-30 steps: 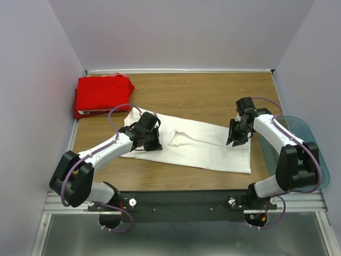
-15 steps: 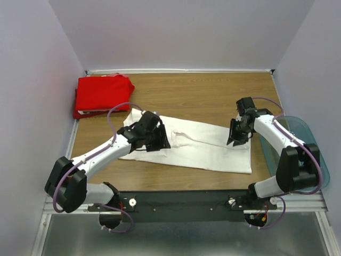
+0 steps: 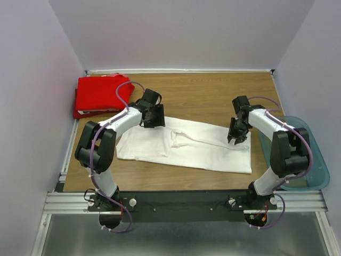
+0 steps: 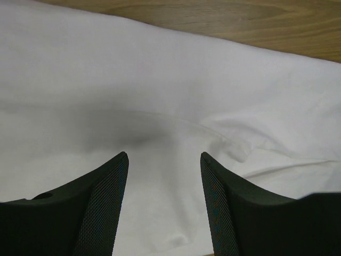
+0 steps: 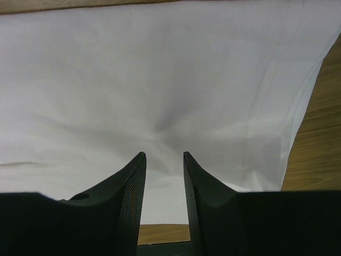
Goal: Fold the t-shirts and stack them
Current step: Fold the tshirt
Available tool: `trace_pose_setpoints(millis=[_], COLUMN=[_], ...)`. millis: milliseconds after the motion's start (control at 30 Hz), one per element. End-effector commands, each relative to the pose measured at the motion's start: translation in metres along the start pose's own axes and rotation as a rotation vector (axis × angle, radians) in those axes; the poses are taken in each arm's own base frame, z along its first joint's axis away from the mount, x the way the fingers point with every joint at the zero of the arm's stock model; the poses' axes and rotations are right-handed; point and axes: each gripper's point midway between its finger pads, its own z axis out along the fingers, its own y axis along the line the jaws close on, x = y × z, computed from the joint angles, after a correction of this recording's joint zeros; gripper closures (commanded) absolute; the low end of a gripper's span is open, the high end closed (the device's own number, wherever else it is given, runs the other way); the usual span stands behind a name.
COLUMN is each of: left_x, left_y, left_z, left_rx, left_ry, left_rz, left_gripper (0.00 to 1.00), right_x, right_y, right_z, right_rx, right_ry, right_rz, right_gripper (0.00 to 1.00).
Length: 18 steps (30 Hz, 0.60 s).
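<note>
A wood-grain bench (image 3: pixel 202 96) sits inside pale walls (image 3: pixel 186 32) on three sides, with a metal rail (image 3: pixel 186 200) along its near edge.

A blue tub (image 3: pixel 313 165) stands at the right edge near the near right corner. The right arm (image 3: pixel 285 152) covers much of it, so what it holds cannot be told.

The red tee (image 3: pixel 101 93) lies folded in the far left corner. The white tee (image 3: pixel 202 146) lies flat as a long band across the middle of the bench, running left to right, with a small wrinkle left of its centre.

The left arm (image 3: pixel 114 125) reaches from its base to the far left part of the white tee. The left gripper (image 3: pixel 154 122) points down there, its jaws wide apart over the cloth with nothing between them.

The right gripper (image 3: pixel 233 140) points down over the white tee, in from its far edge, toward its right end. Its jaws stand narrowly apart, and the cloth puckers toward the tips. Whether a fold is pinched cannot be told.
</note>
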Motion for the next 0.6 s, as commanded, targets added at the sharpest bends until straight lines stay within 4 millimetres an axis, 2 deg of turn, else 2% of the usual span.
trace_pose_setpoints(millis=[0, 200, 300, 467, 567], left_x=[-0.006, 0.008, 0.016, 0.025, 0.001], left_y=[0.028, 0.066, 0.076, 0.079, 0.068], left_z=[0.012, 0.011, 0.010, 0.010, -0.005], left_rx=[-0.059, -0.115, -0.134, -0.126, -0.076], left_ry=[0.004, 0.026, 0.046, 0.058, -0.006], left_rz=[0.072, 0.035, 0.034, 0.015, -0.011], left_gripper=[0.35, 0.35, 0.35, 0.35, 0.35], right_x=[0.007, 0.027, 0.034, 0.043, 0.038], right_y=[-0.019, -0.033, -0.036, -0.040, -0.039], right_z=[0.014, 0.023, 0.025, 0.030, 0.028], right_rx=[0.086, 0.127, 0.137, 0.157, 0.152], right_ry=[0.020, 0.065, 0.085, 0.109, 0.096], right_rz=[0.060, 0.112, 0.127, 0.140, 0.136], right_gripper=[0.59, 0.59, 0.59, 0.59, 0.59])
